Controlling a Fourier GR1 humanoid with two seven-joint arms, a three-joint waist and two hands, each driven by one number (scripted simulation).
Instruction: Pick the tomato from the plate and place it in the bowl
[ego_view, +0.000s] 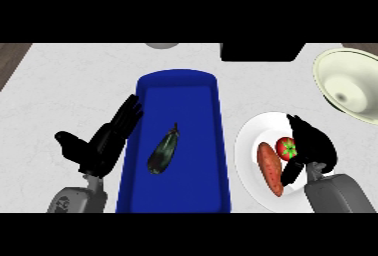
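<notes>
A red tomato (286, 147) with a green stem lies on the white plate (255, 131) at the right, next to an orange sweet potato (269, 169). My right hand (313, 145) hovers over the plate just right of the tomato, fingers curling toward it and partly covering it; its thumb (291, 171) reaches below the tomato. The cream bowl (353, 85) stands at the far right, beyond the plate. My left hand (103, 140) rests open at the left, fingers up, beside the blue tray.
A long blue tray (199, 100) fills the middle of the counter and holds a dark green eggplant (164, 151). A black object (262, 51) sits at the back edge, and a grey round thing (161, 45) shows at the back left.
</notes>
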